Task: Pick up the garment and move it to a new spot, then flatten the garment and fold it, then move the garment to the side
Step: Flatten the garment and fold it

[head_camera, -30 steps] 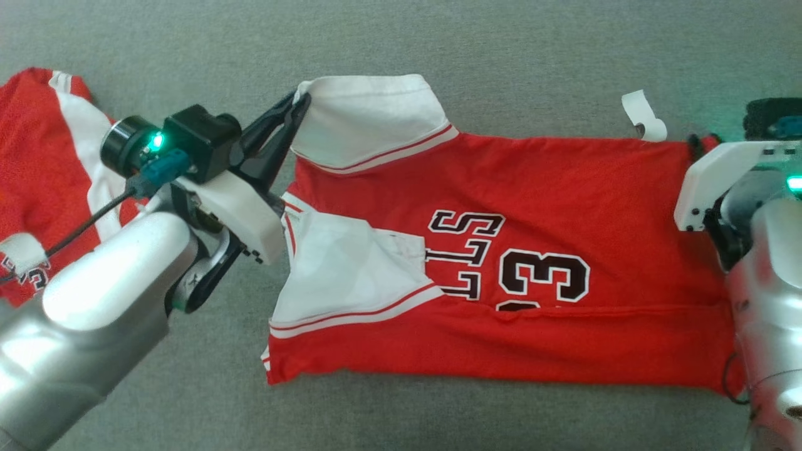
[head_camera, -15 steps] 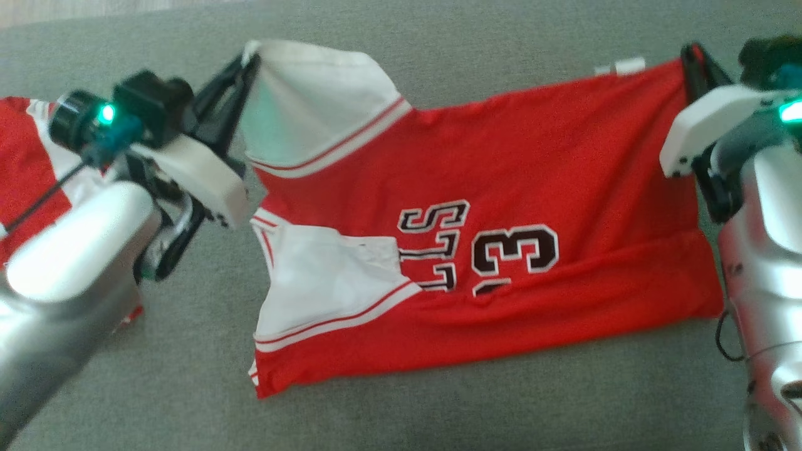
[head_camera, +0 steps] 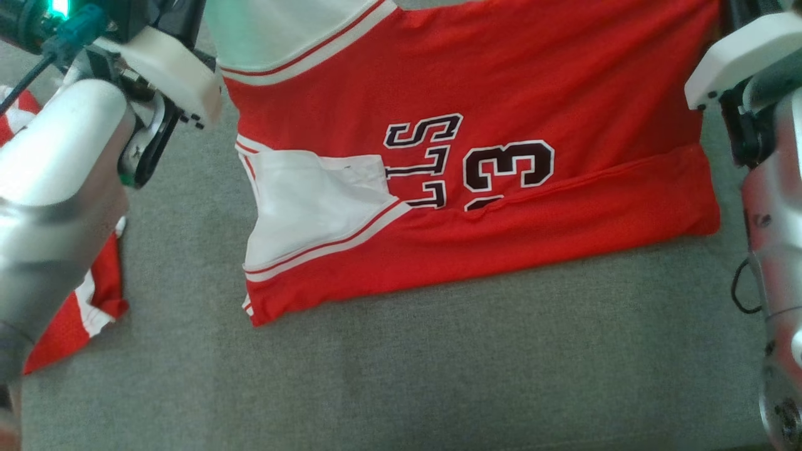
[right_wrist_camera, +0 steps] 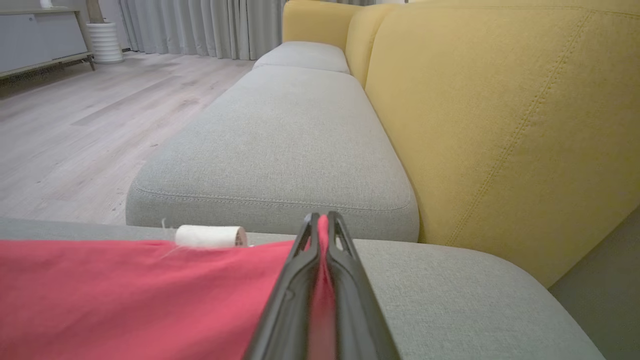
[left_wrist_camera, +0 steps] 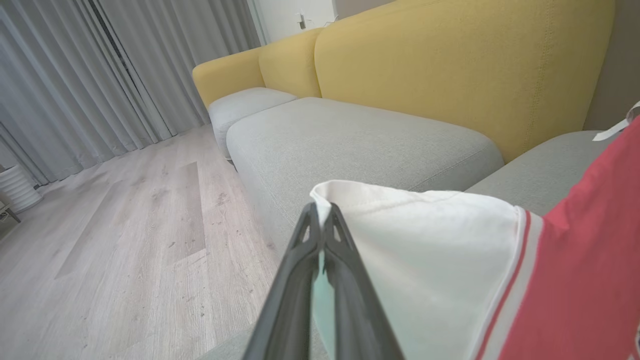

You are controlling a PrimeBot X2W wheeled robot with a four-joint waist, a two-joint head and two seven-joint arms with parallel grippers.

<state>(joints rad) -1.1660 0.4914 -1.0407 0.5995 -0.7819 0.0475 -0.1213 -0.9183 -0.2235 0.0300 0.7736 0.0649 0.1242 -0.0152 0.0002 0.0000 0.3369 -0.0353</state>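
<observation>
Jaws tight on garment (head_camera: 532, 75), both sides

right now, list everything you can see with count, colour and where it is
jersey: one, red with white sleeves and black lettering, in front of the robot, far edge raised
second garment: one, red and white, at the robot's left
label: one, white, rolled, at the jersey's far edge
seat cushions: three, grey, in a row
sofa back: one, yellow, behind the cushions
floor: one, pale wood, beside the sofa
curtains: one run, grey, beyond the floor
left gripper: one, dark, shut on the jersey's white sleeve
right gripper: one, dark, shut on the jersey's red edge
</observation>
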